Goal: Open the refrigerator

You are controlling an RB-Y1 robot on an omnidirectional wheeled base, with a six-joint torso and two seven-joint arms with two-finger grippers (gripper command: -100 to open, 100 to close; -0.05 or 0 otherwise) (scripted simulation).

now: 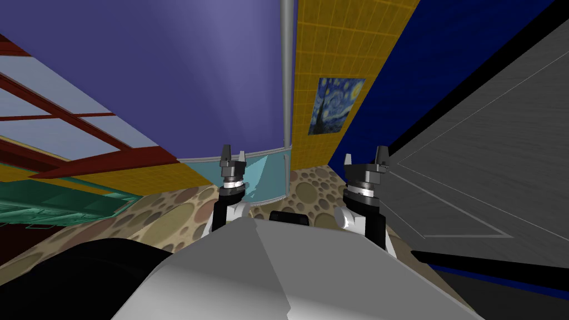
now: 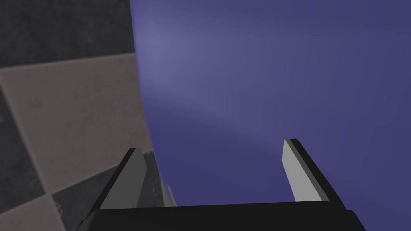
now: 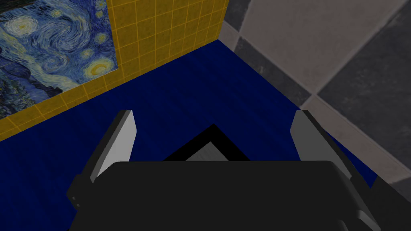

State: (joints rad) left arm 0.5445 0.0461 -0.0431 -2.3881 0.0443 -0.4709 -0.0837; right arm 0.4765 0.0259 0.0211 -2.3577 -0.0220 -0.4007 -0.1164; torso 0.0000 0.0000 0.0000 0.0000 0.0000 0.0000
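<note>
Head view: what I judge to be the fridge (image 1: 194, 72) is standing straight ahead as a purple front. A grey bar (image 1: 286, 72), likely its handle, is running down its right edge. The left gripper (image 1: 233, 155) is pointing at the purple face, and the right gripper (image 1: 365, 158) is aiming past the bar, near a grey panel (image 1: 489, 155).

Left wrist view: the left gripper (image 2: 212, 172) is holding its fingers apart, facing bare purple fridge (image 2: 261, 80).

Right wrist view: the right gripper (image 3: 212, 136) is also holding its fingers spread, facing a blue wall (image 3: 180, 92) and a painting (image 3: 48, 56).

Neither gripper is lining up with the bar, so a reach risks scraping the face or closing on nothing.
</note>
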